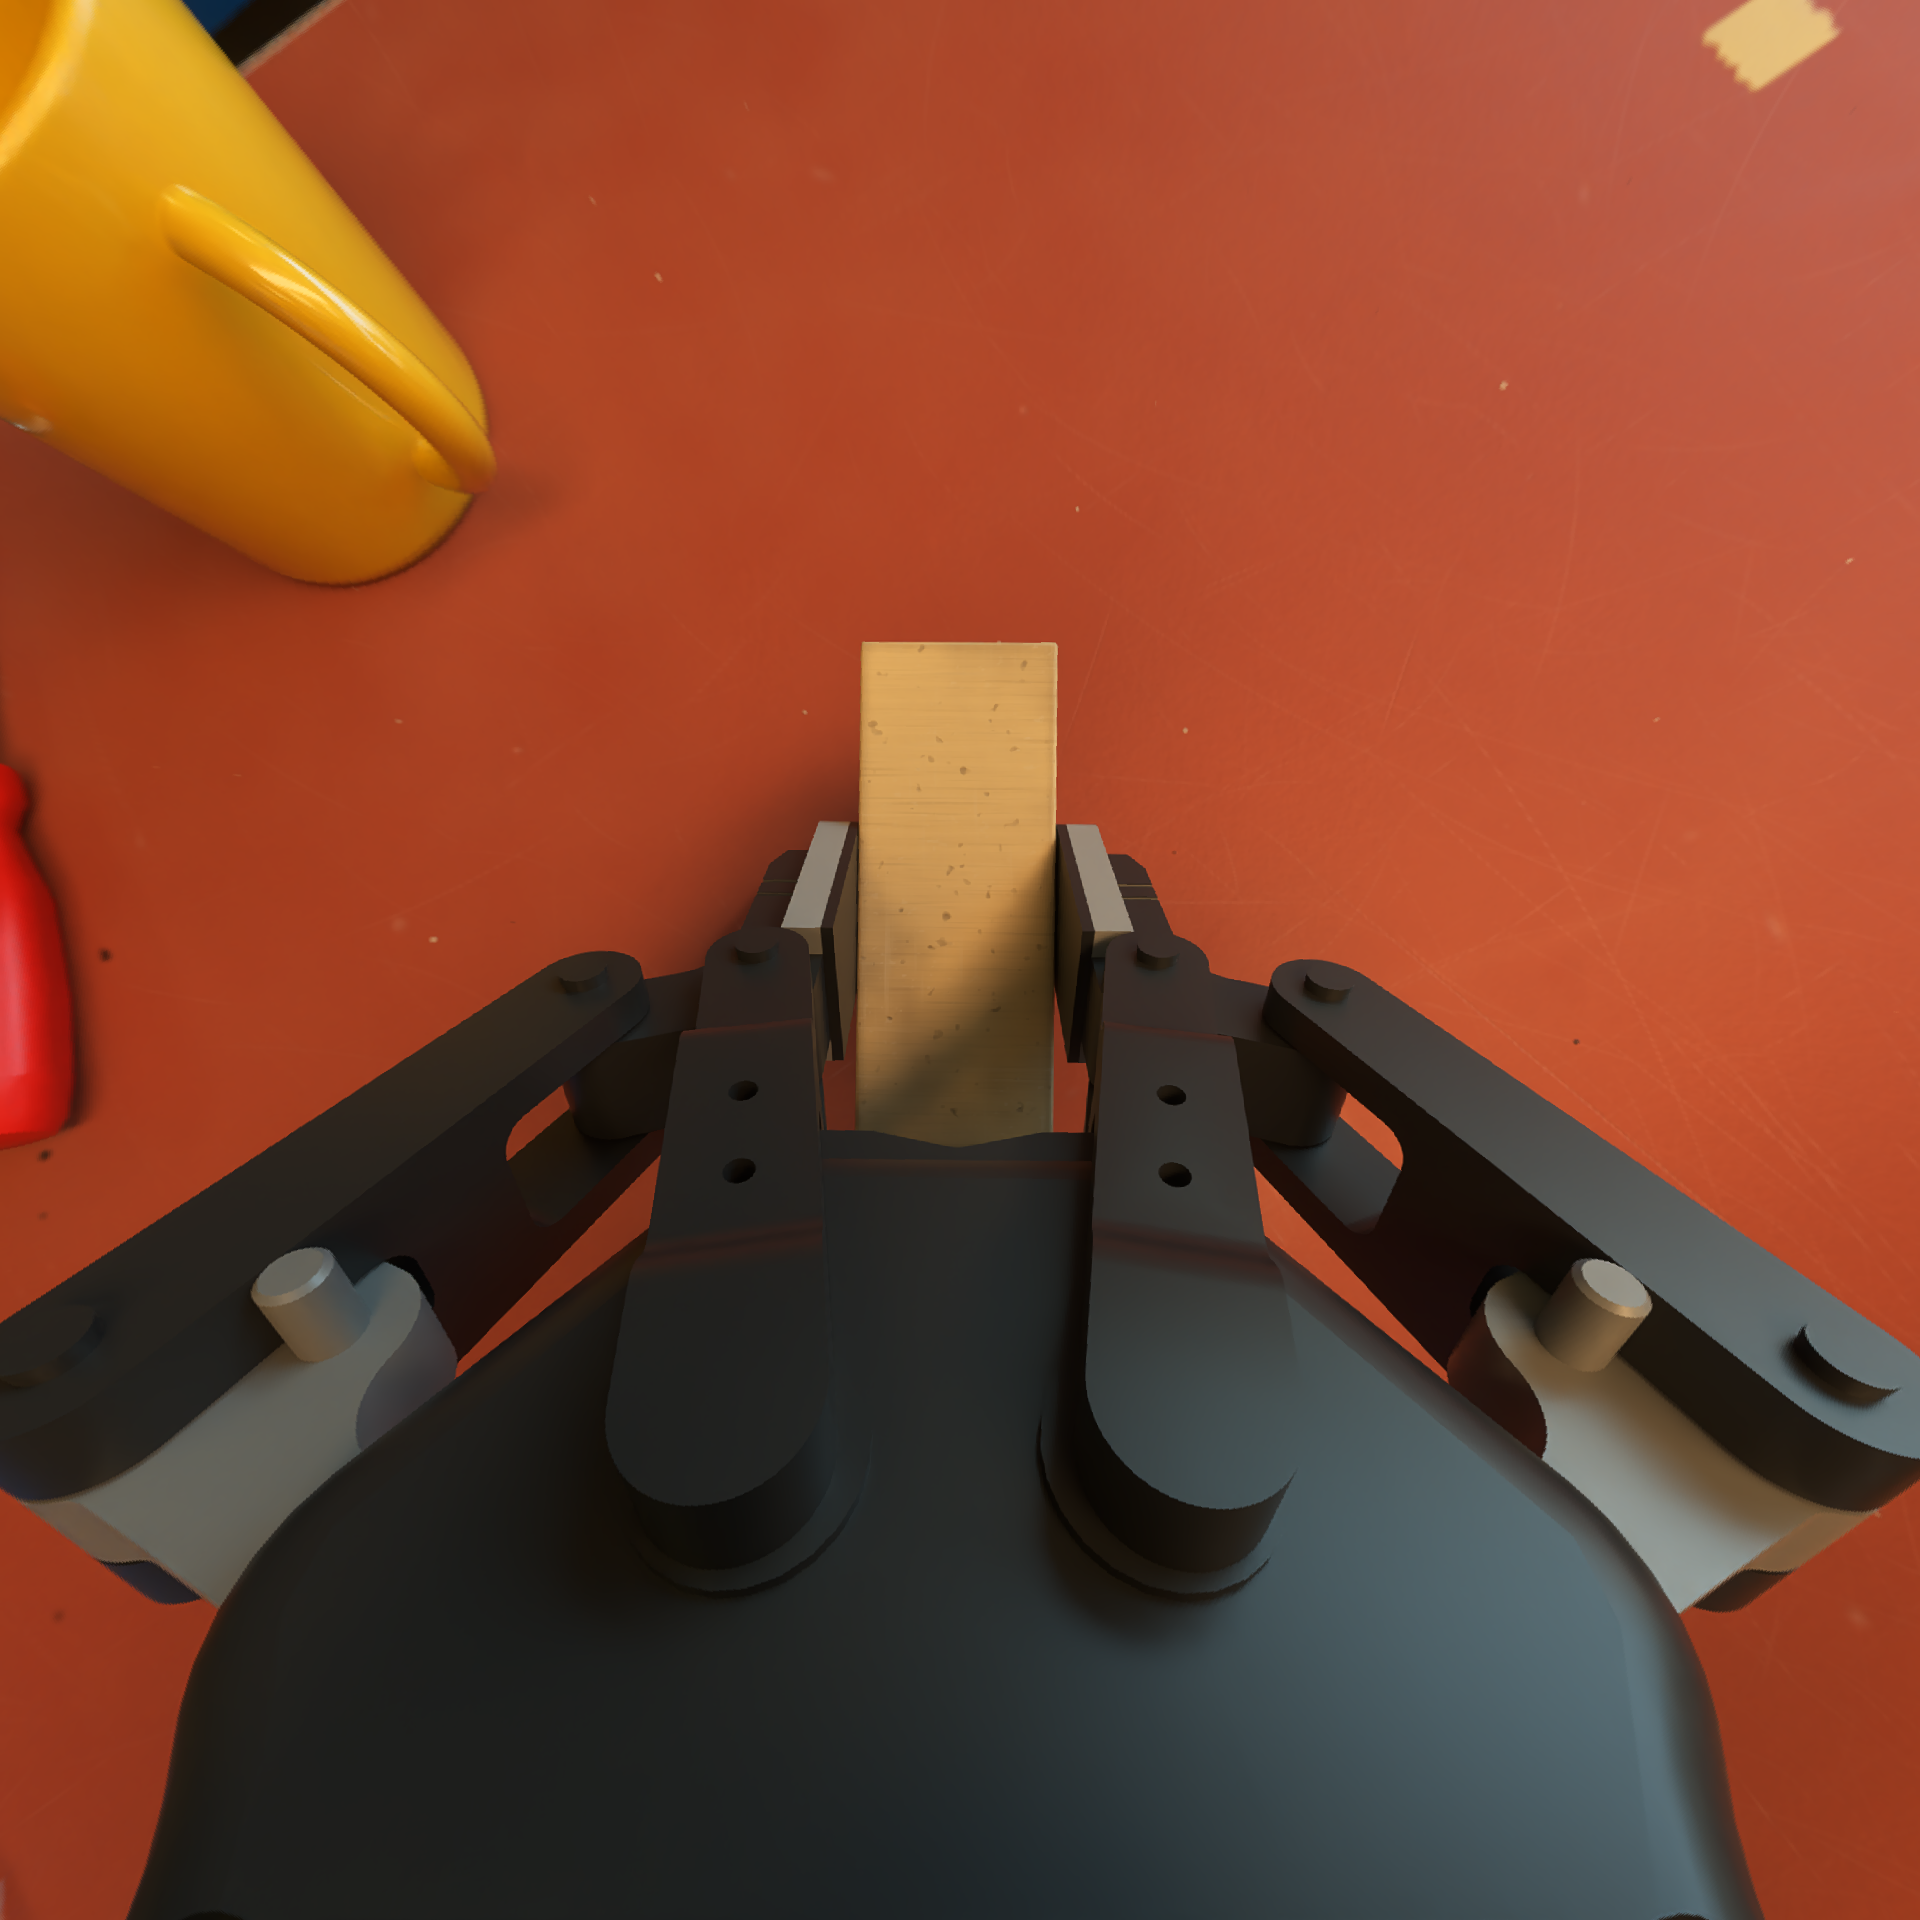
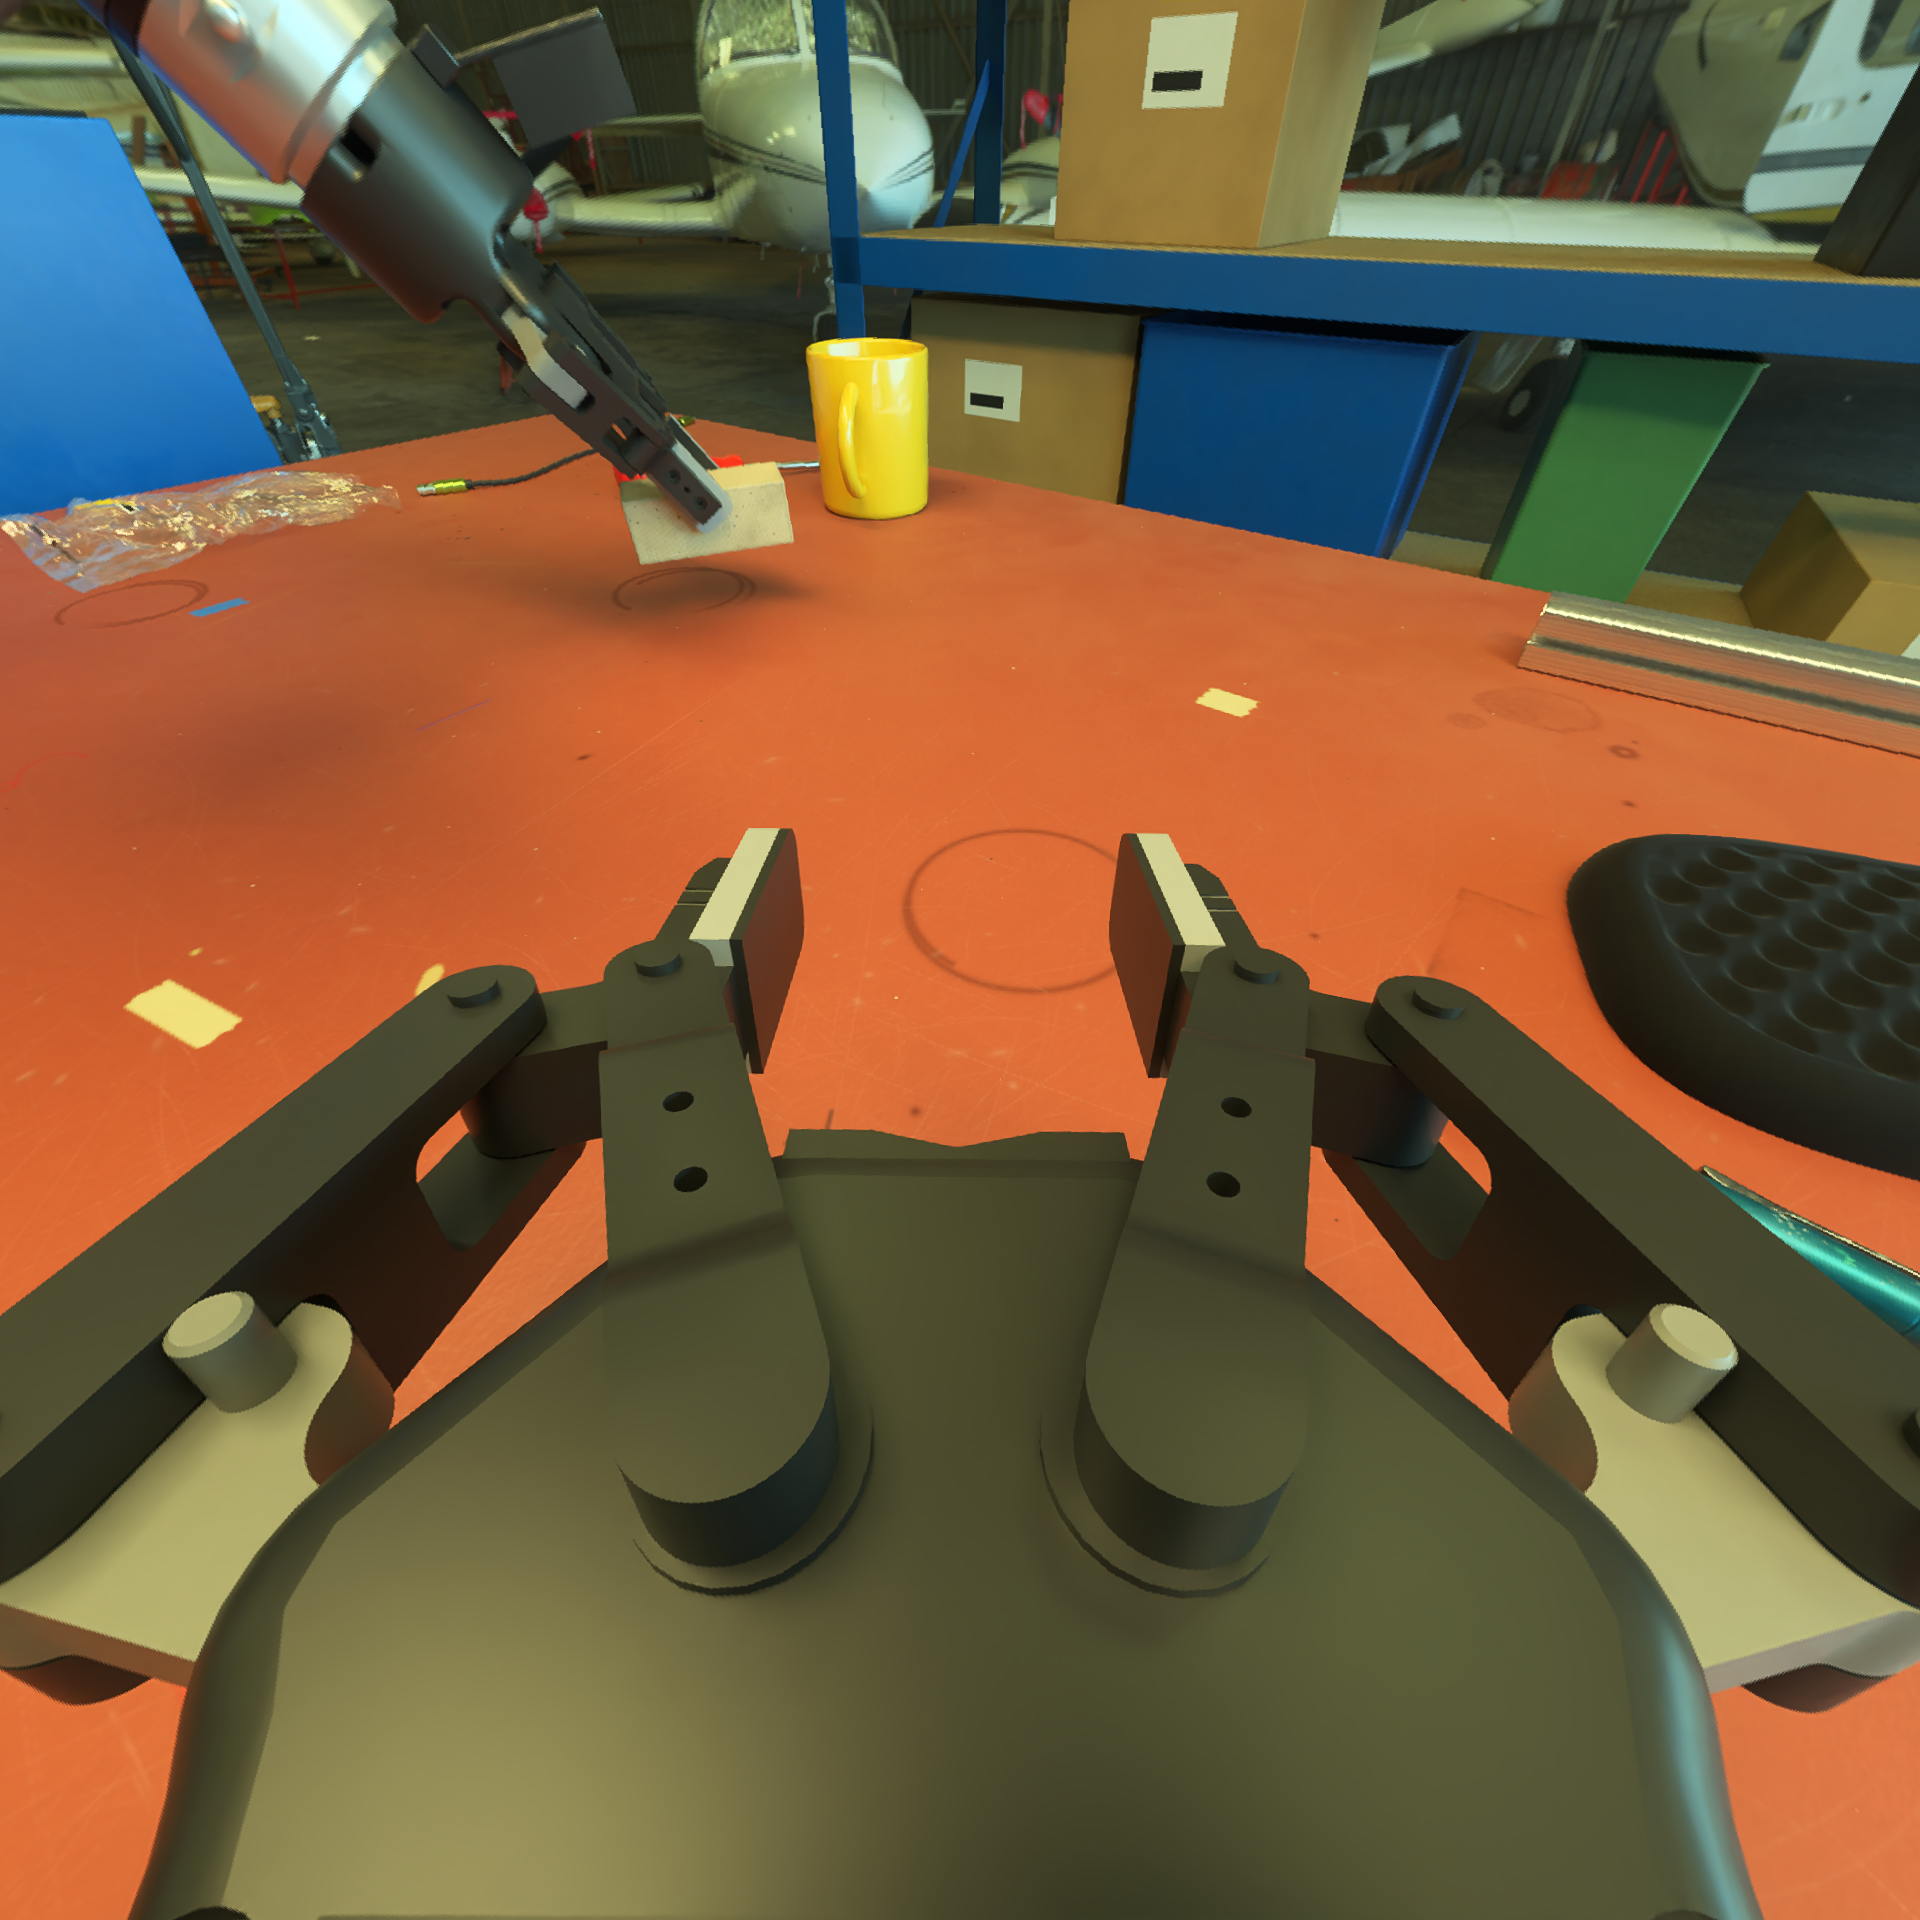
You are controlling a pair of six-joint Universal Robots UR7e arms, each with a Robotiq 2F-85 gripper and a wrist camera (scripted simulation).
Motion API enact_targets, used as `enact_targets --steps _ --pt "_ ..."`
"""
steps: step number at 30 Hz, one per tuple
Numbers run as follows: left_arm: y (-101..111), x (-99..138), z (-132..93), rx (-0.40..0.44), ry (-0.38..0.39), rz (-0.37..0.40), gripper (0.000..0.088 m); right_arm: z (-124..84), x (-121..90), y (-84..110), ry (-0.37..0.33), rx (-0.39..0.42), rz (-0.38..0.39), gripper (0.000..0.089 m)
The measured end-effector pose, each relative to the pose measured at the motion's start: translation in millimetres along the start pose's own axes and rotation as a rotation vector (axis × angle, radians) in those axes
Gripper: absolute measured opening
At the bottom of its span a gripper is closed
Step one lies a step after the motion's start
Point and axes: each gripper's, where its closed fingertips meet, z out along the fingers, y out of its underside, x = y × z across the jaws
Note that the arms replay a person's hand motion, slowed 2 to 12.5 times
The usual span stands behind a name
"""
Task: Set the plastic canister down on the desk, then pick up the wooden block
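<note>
Two arms, so left to right. Your left gripper has its jaws clenched on the block, one pad on each long side. From the right wrist view the block hangs tilted, clear of the desk, with its shadow on the surface just beneath. I judge the pick step basically done, low lift only.

Near it: a yellow mug stands upright just beside and behind the block, and a small red piece sits at the left edge of the left wrist view. Crinkled clear plastic lies far left on the desk.

Your right gripper has jaws released, nothing between them, hovering over a ring mark on the desk. A black dimpled pad is to its right, with a metal bar beyond.

Canister: I can't pick one out in either view, so I can't confirm the set-down. What's left, as I read it: raise the block higher, keep clear of the mug.
</note>
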Motion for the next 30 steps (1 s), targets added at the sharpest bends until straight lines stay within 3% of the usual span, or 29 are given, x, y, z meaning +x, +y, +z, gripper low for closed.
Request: enact_targets --steps 6,11,22,30 --pt "-15.6 -4.9 -32.5 0.076 -0.031 0.010 0.0319 -0.1 0.0 -2.0 -0.002 0.007 0.007 0.0529" --pt "-30.7 5.8 -66.2 0.149 -0.011 0.056 0.0319 -0.5 0.4 -4.7 -0.003 0.016 0.010 0.0528" --pt "-45.7 72.5 -129.5 0.228 0.065 0.271 0.0319 -3.4 5.6 -9.4 0.020 0.031 0.001 0.0528" --pt "-39.4 121.3 -142.6 0.181 0.063 0.464 0.0319 -6.7 11.8 -12.5 0.042 0.045 0.009 0.0526"
